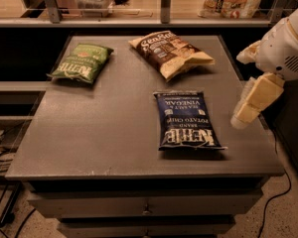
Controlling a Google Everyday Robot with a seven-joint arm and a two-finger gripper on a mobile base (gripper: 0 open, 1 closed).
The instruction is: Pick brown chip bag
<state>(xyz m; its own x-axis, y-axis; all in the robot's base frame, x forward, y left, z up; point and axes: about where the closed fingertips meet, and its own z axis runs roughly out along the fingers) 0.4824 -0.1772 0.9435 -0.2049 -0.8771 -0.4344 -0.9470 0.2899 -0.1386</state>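
The brown chip bag point(171, 51), dark brown with cream ends and white script lettering, lies flat at the back middle of the grey table point(99, 128). My gripper point(248, 108) hangs at the right edge of the table, pointing down and to the left. It is in front of and to the right of the brown bag, well apart from it, and holds nothing. The white arm point(285, 43) enters from the upper right.
A green Kettle bag point(82, 63) lies at the back left. A dark blue Kettle vinegar bag point(186, 119) lies at the front right, just left of the gripper. A counter with a glass partition point(164, 4) runs behind the table. Cables point(0, 152) lie on the floor at left.
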